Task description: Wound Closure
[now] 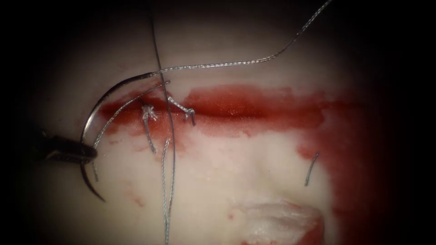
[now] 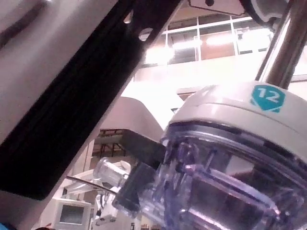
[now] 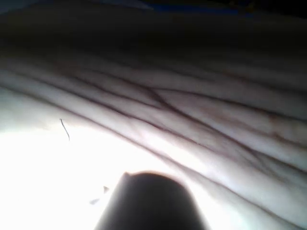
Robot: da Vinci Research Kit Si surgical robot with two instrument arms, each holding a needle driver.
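With the left tool [image 1: 84, 153] clamped on the needle [image 1: 97, 119] about 1/3 up from its free-lying point, left of the cut [image 1: 236, 111], keep the trailing thread [image 1: 227, 64] slack and untangled.

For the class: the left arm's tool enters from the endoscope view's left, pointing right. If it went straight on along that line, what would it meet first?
Probably the needle its own jaws hold, then the thread strands beyond; depth is unclear.
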